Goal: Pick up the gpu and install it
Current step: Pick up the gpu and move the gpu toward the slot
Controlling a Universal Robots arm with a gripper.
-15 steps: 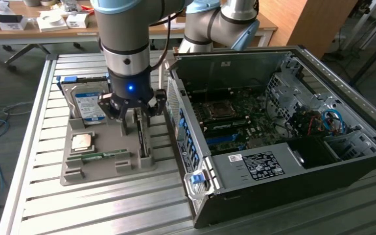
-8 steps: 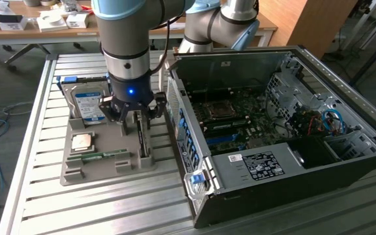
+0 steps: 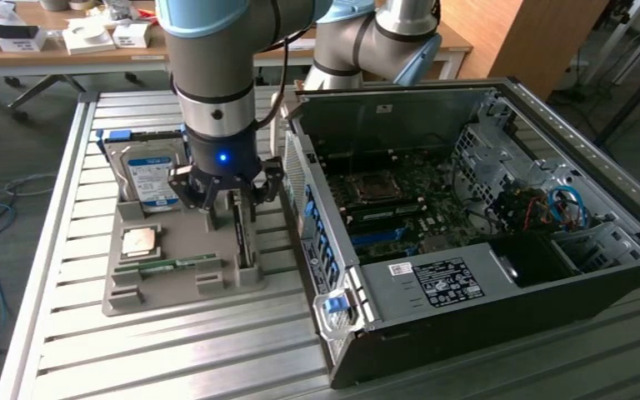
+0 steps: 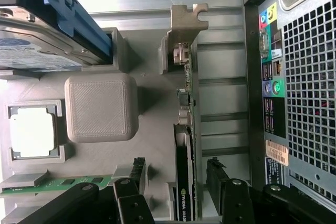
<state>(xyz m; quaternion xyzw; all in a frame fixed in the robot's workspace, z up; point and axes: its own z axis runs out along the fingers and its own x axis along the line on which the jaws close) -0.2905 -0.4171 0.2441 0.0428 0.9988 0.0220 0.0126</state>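
The gpu (image 3: 242, 240) stands on edge in a slot of the grey holder tray (image 3: 181, 293), close to the open computer case (image 3: 487, 275). In the wrist view the gpu (image 4: 187, 129) shows edge-on, its silvery bracket (image 4: 185, 22) at the far end and a black cooler at the near end. My gripper (image 3: 227, 202) hangs straight above the card's middle. The gripper (image 4: 177, 174) is open, with one black finger (image 4: 137, 172) on each side of the card and a gap showing between each finger and the card.
In the same tray lie a hard drive (image 3: 151, 177) with a blue bracket, a CPU (image 3: 142, 242) and a green memory stick (image 3: 171, 265). The case's rear panel (image 4: 302, 77) stands right beside the card. Everything rests on a slatted metal table (image 3: 164, 358).
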